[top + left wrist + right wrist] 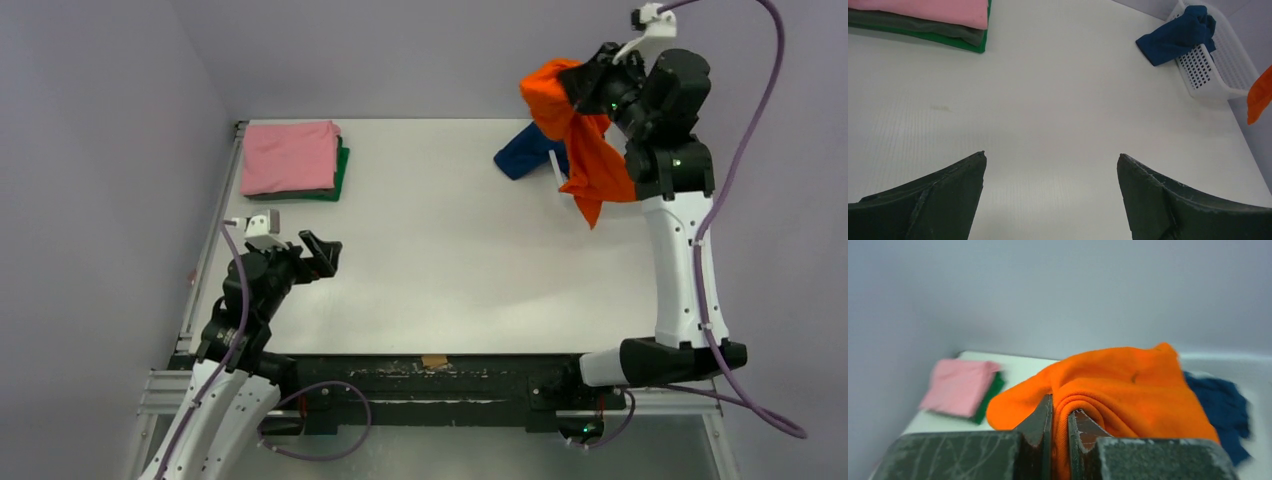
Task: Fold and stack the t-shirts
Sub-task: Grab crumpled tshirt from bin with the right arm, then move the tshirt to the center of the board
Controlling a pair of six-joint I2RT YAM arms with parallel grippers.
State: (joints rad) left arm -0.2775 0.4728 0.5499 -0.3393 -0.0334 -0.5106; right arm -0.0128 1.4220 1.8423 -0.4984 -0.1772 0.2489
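Your right jaws are clamped nearly shut on a bunched fold of the orange t-shirt [1128, 385], lifted clear of the bench [450, 260] at its far right, with the rest of the cloth hanging loose below. Your left jaws are spread wide with nothing in them, above the near left of the bench. The navy t-shirt [1178, 35] hangs over the rim of the white mesh basket [1218, 75] onto the bench. The pink t-shirt [290, 157] lies folded on the green t-shirt [340, 178] at the far left corner.
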